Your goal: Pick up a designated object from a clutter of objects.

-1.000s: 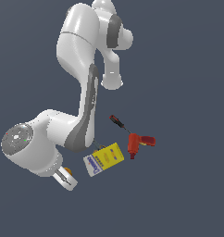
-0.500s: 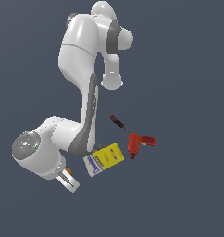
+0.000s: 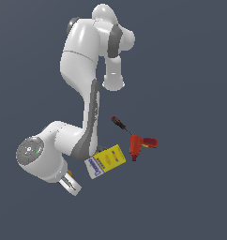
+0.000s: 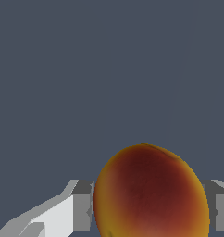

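The designated object [image 4: 151,194], an orange-yellow ball with dark red patches, fills the gap between my gripper's [image 4: 151,214] two fingers in the wrist view. One grey pad [image 4: 82,210] meets each side of it, so the gripper is shut on it. From the exterior view my gripper [image 3: 71,183] sits low at the exterior view's left, and only a sliver of the ball [image 3: 70,175] shows beside the white finger. The clutter of objects lies to its right: a yellow-and-white box [image 3: 106,160], a red power drill [image 3: 139,144] and a red-and-black screwdriver [image 3: 119,123].
My own white arm [image 3: 82,89] bends over the scene, and its wrist link [image 3: 40,157] hangs just beside the box. The ground is a plain dark grey surface [image 3: 190,187].
The wrist has shifted slightly toward the exterior view's right and turned a little. The box, drill and screwdriver have not moved.
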Robot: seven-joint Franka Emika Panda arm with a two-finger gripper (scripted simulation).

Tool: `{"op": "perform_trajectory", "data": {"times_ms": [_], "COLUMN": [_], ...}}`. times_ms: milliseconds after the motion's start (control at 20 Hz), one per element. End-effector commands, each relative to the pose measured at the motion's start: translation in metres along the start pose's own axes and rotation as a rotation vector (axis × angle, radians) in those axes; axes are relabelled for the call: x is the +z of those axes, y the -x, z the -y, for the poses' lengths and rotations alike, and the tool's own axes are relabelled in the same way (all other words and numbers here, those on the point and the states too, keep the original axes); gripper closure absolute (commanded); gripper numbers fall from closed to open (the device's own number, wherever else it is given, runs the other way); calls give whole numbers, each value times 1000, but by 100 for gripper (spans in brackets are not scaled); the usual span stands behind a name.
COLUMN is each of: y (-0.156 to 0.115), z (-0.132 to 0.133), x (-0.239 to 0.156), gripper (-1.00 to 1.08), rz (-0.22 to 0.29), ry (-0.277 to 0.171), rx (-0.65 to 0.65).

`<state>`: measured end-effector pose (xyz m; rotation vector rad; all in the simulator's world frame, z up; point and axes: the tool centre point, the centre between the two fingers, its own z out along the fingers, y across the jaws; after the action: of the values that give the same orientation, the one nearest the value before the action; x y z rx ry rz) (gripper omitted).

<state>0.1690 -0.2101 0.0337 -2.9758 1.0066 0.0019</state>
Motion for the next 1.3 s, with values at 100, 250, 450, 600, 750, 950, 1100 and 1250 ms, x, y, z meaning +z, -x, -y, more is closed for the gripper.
{"op": "perform_trajectory", "data": {"times_ms": [100, 250, 450, 600, 750, 950, 1100, 1250], "y": [0, 0, 0, 2, 5, 12, 19, 30], "z": [0, 0, 0, 0, 1, 2, 3, 4], "x": [-1, -1, 0, -1, -3, -9, -15, -23], "gripper": [108, 108, 108, 108, 108, 108, 108, 108], "rz": [-1, -1, 0, 0, 0, 0, 0, 0], "ry": [0, 0, 0, 0, 0, 0, 0, 0], "rx": [0, 0, 0, 0, 0, 0, 0, 0]}}
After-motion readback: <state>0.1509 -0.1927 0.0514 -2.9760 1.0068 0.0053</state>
